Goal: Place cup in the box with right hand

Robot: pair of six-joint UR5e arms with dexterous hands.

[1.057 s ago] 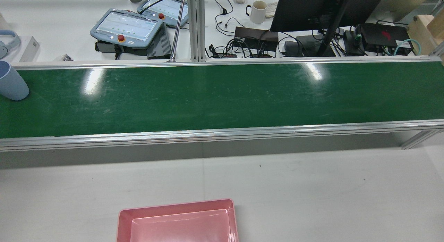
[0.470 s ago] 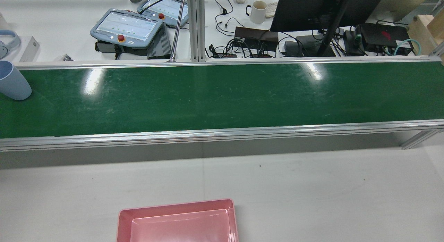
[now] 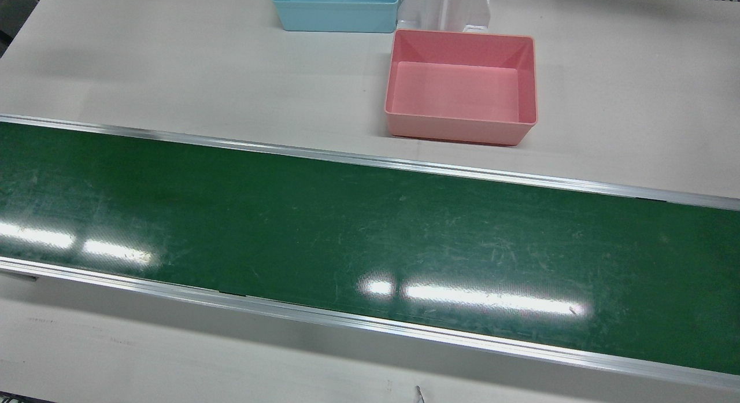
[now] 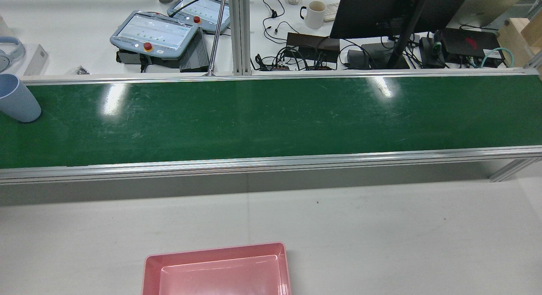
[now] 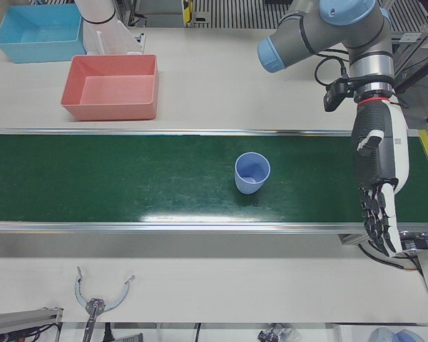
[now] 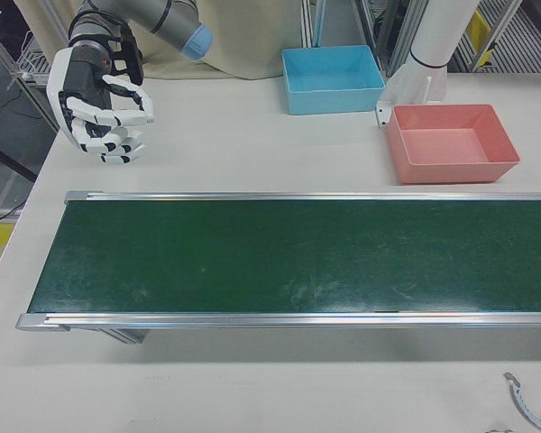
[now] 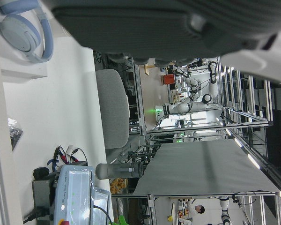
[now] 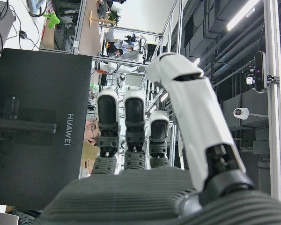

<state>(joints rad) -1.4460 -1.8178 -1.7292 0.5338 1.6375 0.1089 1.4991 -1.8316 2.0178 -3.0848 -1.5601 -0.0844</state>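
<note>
The cup stood upright, mouth up, on the green belt, roughly midway between the belt's 2 rails in the left-front view and at the belt's far left end in the rear view. That put it on the half of the belt before the left arm, well apart from the right hand, which was to do the work. The right hand hung off the opposite end of the belt, above the white table, holding nothing, its fingers loosely curled and apart. My judgement is that it was parked there to wait until the belt carried the cup within reach.

The left hand hung beyond the cup's end of the belt, fingers pointing down, spread and empty; it seemed kept clear because the task was not its own.

The pink box sat on the table just beside the belt's robot-side rail, empty. A blue box stood farther from the belt, near the pink one; which of the 2 was meant I could not tell from the task alone.

Nothing lay on the belt between the cup and the right hand. Past the belt's operator-side rail were 2 control tablets, a mug, a monitor and cables, all out of the way.
</note>
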